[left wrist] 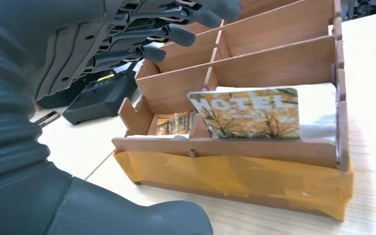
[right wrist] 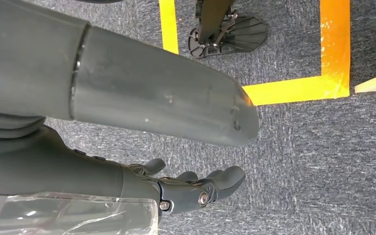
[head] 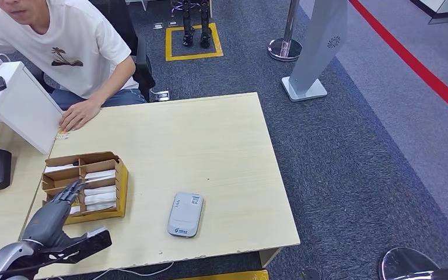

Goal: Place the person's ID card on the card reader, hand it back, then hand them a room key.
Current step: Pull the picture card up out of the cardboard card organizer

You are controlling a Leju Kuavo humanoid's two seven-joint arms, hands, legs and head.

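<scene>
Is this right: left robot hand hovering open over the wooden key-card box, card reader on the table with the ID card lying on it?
Not quite. The head view shows the card reader bare, no ID card lying on it. The rest holds: the left robot hand hovers open over the wooden key-card box, and the reader lies on the table.

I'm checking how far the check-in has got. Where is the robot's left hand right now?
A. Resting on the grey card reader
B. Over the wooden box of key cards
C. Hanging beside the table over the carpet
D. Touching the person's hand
B: the left hand reaches over the wooden box, fingers spread and holding nothing, away from the card reader.
</scene>
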